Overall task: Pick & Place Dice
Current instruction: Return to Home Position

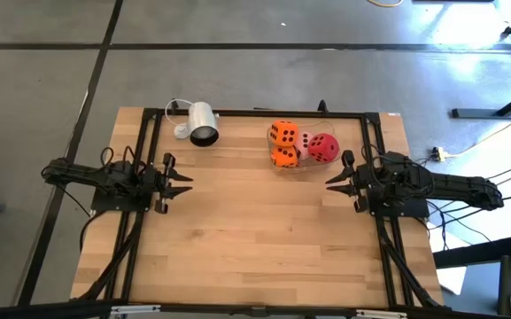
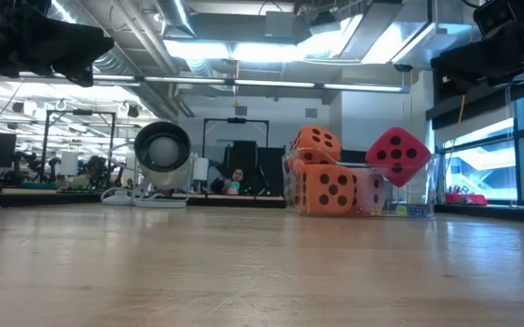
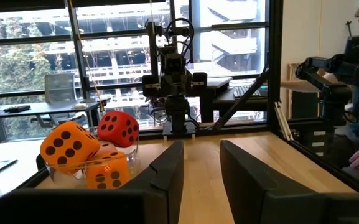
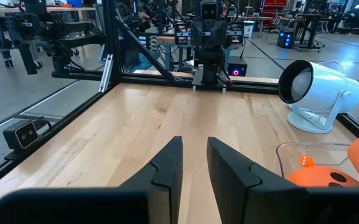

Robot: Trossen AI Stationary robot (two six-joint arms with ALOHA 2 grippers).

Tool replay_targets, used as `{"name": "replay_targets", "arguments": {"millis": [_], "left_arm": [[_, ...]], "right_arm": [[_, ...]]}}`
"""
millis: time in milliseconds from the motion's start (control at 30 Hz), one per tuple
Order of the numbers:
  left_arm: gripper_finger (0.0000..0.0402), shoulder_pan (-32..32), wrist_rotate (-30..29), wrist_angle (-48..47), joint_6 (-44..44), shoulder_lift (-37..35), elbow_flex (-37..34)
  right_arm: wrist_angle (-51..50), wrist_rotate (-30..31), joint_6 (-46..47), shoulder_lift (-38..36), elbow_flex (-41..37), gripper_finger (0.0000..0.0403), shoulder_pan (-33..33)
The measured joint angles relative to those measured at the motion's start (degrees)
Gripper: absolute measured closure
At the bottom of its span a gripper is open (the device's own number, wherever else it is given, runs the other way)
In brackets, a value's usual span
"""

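Four dice are gathered in a transparent bin point(image 2: 422, 193) at the far side of the table point(image 1: 255, 244), right of centre.

One orange die point(image 1: 282, 133) is stacked at the far left of the heap, and a second orange die point(image 1: 283, 158) is seen just nearer. The red die point(image 1: 323, 148) is tilted against the right side. The pale pink die point(image 1: 307, 141) appears to be wedged low between them, though it is mostly hidden. A white lamp point(image 1: 204, 125) is set to the left of the bin, apart from it. The left gripper point(image 1: 187, 183) is held over the table's left side and the right gripper point(image 1: 331, 183) over its right side, just near of the bin. Each is empty, with its fingers parted.
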Motion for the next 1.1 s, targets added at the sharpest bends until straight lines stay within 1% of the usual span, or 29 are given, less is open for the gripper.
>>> {"name": "replay_targets", "arguments": {"millis": [300, 600, 1100], "left_arm": [[0.0297, 0.0, 0.0, 0.0, 0.0, 0.0, 0.0], [0.0303, 0.0, 0.0, 0.0, -0.1, 0.0, 0.0], [0.0301, 0.0, 0.0, 0.0, 0.0, 0.0, 0.0]], "right_arm": [[0.0, 0.0, 0.2, 0.0, 0.0, 0.0328, 0.0], [0.0, 0.0, 0.1, 0.0, 0.0, 0.0328, 0.0], [0.0, 0.0, 0.1, 0.0, 0.0, 0.0328, 0.0]]}}
